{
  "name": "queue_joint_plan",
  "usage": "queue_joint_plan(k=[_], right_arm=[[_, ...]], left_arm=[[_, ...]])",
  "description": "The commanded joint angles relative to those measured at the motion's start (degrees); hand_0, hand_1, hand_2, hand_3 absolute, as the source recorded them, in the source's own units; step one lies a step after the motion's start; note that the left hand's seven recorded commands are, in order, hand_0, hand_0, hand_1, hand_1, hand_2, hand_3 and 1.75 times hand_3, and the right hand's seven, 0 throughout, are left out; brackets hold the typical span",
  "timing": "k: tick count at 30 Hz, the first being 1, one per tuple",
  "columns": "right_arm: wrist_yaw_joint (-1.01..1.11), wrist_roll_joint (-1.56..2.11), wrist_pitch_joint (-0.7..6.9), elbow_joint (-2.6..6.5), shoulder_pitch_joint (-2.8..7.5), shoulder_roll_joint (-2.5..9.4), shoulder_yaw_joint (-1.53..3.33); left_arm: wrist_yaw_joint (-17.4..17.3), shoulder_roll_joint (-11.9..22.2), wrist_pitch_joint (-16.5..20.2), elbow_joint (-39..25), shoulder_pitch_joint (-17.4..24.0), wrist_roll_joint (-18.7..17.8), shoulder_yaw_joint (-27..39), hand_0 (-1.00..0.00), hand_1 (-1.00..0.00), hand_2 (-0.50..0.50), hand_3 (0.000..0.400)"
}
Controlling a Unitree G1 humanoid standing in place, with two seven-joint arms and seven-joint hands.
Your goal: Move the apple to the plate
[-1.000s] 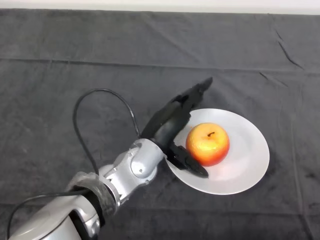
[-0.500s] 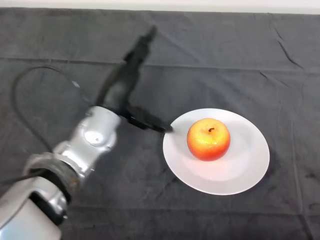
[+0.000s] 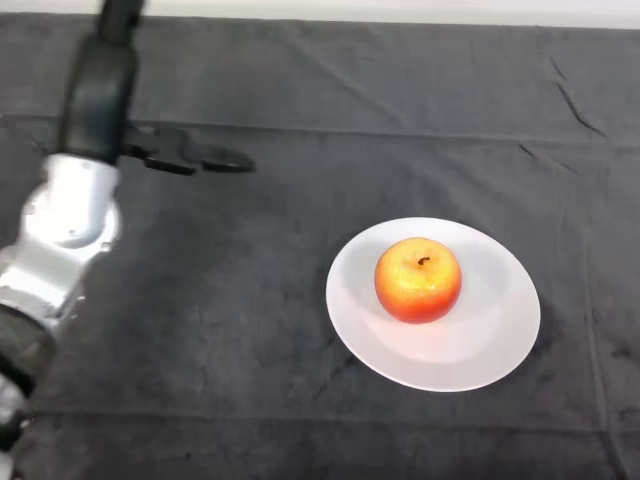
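A red and yellow apple [image 3: 418, 279] stands upright on a white round plate [image 3: 490, 340] at the right of the middle of the table. My left hand [image 3: 100, 95] is far to the upper left of the plate, well apart from the apple. Its fingers are straight and point away toward the far edge. Its thumb [image 3: 200, 157] sticks out to the right. The hand is open and holds nothing.
A dark grey cloth [image 3: 300, 380] with a few creases covers the whole table. A pale strip [image 3: 400, 10] runs along the far edge. My silver-grey forearm [image 3: 60, 230] stands along the left side.
My hand has drawn back from the plate's left rim, up and to the far left. The apple and plate have stayed in place.
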Motion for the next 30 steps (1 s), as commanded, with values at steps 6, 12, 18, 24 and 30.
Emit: queue_joint_plan(k=[6, 12, 18, 24, 30], right_arm=[[-0.15, 0.37, 5.34, 6.40, 6.33, 4.67, -0.90], [-0.16, 0.38, 5.43, 6.27, 6.37, 4.69, -0.87], [-0.16, 0.41, 5.51, 6.15, 6.41, 4.71, -0.83], [-0.17, 0.45, 5.58, 6.05, 6.44, 4.72, -0.77], [-0.17, 0.51, 5.64, 5.96, 6.47, 4.74, -0.71]], left_arm=[[2.75, 7.62, -0.10, -7.79, 9.71, -2.40, 7.42, 0.00, 0.00, 0.00, 0.000], [4.76, 10.28, 1.00, -13.74, 16.87, -3.34, 13.26, 0.00, 0.00, 0.00, 0.000], [6.67, 11.42, 2.48, -19.11, 23.60, -3.60, 18.32, 0.00, 0.00, 0.00, 0.000], [7.49, 11.47, 4.87, -21.92, 26.73, -3.20, 22.04, 0.00, 0.00, 0.00, 0.000], [8.42, 9.81, 7.64, -23.12, 26.58, -1.23, 23.53, 0.00, 0.00, 0.00, 0.000]])
